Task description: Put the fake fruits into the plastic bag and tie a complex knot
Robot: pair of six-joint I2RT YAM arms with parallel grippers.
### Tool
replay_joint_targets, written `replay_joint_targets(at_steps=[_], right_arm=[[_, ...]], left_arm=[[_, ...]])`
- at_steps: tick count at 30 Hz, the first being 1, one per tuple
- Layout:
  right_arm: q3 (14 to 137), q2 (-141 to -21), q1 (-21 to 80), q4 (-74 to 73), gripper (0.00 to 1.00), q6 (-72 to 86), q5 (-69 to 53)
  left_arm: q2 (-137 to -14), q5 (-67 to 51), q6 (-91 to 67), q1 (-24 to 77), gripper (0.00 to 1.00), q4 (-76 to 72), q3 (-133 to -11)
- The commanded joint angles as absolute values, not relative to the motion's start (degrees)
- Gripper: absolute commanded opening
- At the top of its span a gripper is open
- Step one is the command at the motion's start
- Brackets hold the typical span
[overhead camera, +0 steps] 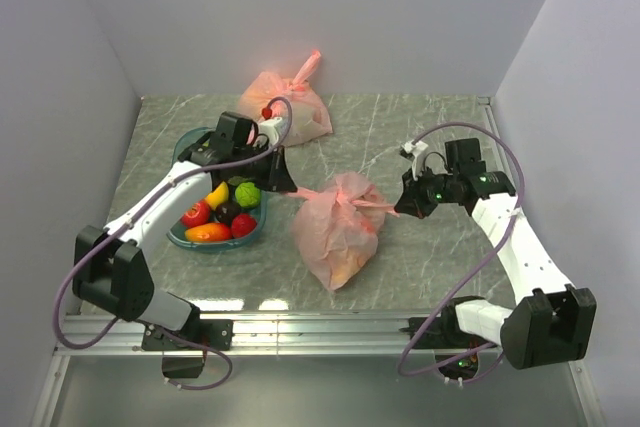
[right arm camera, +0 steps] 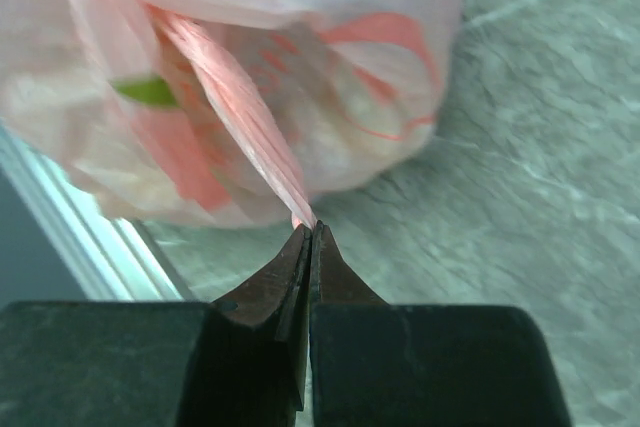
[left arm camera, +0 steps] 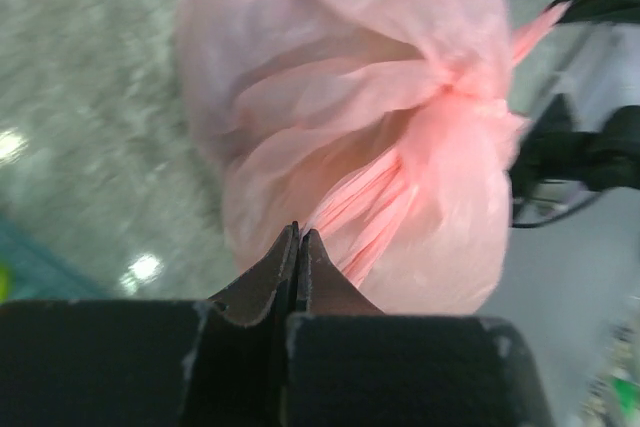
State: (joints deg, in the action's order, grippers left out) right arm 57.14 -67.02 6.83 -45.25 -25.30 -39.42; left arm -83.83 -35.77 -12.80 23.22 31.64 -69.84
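The left hand (left arm camera: pixel 298 237) pinches one pleated tail of the plastic bag (overhead camera: pixel 335 237) — the right hand (right arm camera: pixel 308 232) pinches the opposite twisted tail. The knot (left arm camera: pixel 465 92) sits between them.

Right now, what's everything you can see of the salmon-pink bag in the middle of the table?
The plastic bag is thin, crinkly, translucent salmon-pink, with fruit-coloured shapes showing inside. It lies on the table between the arms, neck gathered into a knot. Two twisted tails run out: the shut right gripper pinches one, the shut left gripper meets the other at its tips.
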Motion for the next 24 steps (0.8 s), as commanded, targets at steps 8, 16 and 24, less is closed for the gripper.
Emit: replay_joint_targets(at_steps=[8, 16, 24], right_arm=[[45.97, -64.25, -2.37, -42.63, 0.0, -38.32, -16.71], [44.47, -66.97, -6.76, -40.17, 0.0, -39.81, -14.77], [45.88, -69.43, -14.32, -41.3, 0.0, -42.71, -16.17]], left_arm=[[-81.64, -5.46, 2.02, 20.66, 0.0, 31.99, -60.56], [-84.55, -3.26, 4.39, 20.83, 0.0, 30.14, -60.55], [-83.24, -4.48, 5.71, 19.78, 0.0, 30.94, -63.54]])
